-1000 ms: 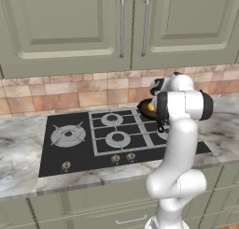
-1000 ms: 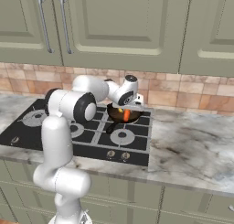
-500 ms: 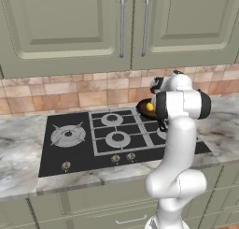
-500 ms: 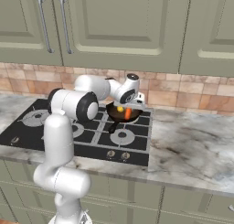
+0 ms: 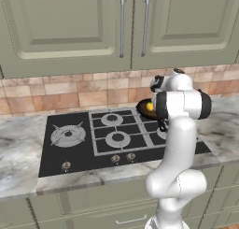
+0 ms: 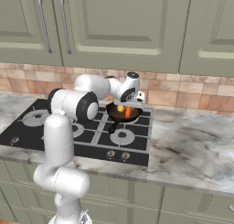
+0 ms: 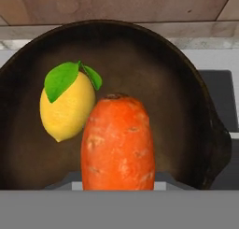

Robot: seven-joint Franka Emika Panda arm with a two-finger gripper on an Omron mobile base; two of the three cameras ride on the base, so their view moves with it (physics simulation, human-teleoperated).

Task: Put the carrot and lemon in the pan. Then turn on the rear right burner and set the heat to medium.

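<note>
Little had shifted: my jaws stayed clenched on the carrot (image 7: 118, 141), poised over the pan (image 7: 186, 97) beside the lemon (image 7: 66, 106), release due.

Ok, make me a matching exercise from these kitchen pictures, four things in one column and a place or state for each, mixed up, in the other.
Things:
1. lemon
2. carrot
3. pan
4. cabinet doors

Places or states:
A. on the hob, at its rear right
B. held in the shut tool, over the pan
C. lying in the pan
D. closed, above the tiled wall

Pairs: 1-C, 2-B, 3-A, 4-D
</note>
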